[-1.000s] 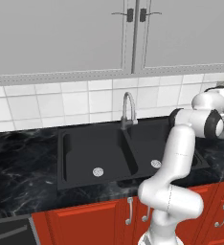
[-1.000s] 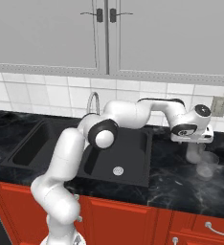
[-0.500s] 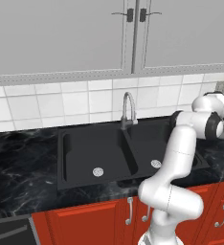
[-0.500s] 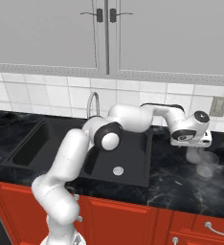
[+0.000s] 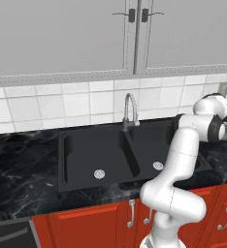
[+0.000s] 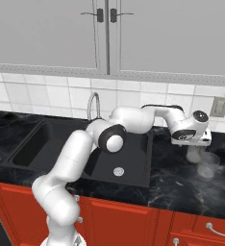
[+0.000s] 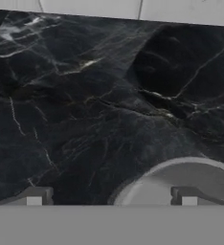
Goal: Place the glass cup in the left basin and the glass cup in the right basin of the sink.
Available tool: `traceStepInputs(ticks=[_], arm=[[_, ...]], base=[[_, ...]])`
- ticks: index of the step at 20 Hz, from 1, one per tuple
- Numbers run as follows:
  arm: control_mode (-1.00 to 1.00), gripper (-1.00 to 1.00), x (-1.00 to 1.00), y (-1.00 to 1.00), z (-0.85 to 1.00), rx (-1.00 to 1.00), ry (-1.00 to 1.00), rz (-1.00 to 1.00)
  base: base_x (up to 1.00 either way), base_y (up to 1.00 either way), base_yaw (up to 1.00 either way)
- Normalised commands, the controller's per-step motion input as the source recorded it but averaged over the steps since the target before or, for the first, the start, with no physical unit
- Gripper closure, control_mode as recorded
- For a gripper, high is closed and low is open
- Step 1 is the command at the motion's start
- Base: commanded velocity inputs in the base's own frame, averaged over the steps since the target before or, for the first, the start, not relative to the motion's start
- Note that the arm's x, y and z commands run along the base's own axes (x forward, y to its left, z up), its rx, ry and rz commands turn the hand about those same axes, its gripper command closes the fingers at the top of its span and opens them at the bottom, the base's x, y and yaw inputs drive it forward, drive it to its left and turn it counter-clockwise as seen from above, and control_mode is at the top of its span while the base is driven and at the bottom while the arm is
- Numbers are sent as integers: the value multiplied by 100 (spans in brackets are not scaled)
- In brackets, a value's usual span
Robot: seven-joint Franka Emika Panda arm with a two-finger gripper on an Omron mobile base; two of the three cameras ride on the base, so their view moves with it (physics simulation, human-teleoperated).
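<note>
A glass cup (image 6: pixel 197 154) stands on the black marble counter right of the sink (image 6: pixel 133 180), faint and see-through. A second see-through cup shape (image 6: pixel 210 168) sits close by at its front right. My gripper (image 6: pixel 196 145) hangs just above the first cup, open. In the hand view the cup's pale rim (image 7: pixel 181 165) curves across the lower right. My gripper (image 7: pixel 111 198) spans it, with one fingertip (image 7: pixel 188 197) over the cup's mouth and the other beyond the rim. Both the left basin (image 5: pixel 93 155) and the right basin (image 5: pixel 156 145) hold nothing but their drains.
A curved chrome tap (image 5: pixel 129 109) rises behind the sink's divider. A wall socket (image 6: pixel 219 106) sits on the tiled backsplash behind the cups. Grey wall cabinets (image 6: pixel 105 33) hang overhead, and red cabinet doors (image 6: pixel 114 216) run below the counter.
The hand has come down and slightly forward over the cup. Its fingers have drawn in a touch but stay wide apart. The cups have not moved.
</note>
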Motion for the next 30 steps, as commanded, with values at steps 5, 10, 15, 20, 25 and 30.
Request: traceStepInputs(ticks=[5,10,15,20,25,30], arm=[[-100,100,30,0,-15,0,0,0],[-100,100,0,0,0,0,0,0],[-100,100,0,0,0,0,0,0],[-100,100,0,17,5,0,-3,0],[-100,100,-12,46,7,1,-4,2],[-100,100,-42,70,1,0,-3,7]], base=[[0,0,0],[0,0,0],[0,0,0],[0,0,0],[0,0,0],[0,0,0]])
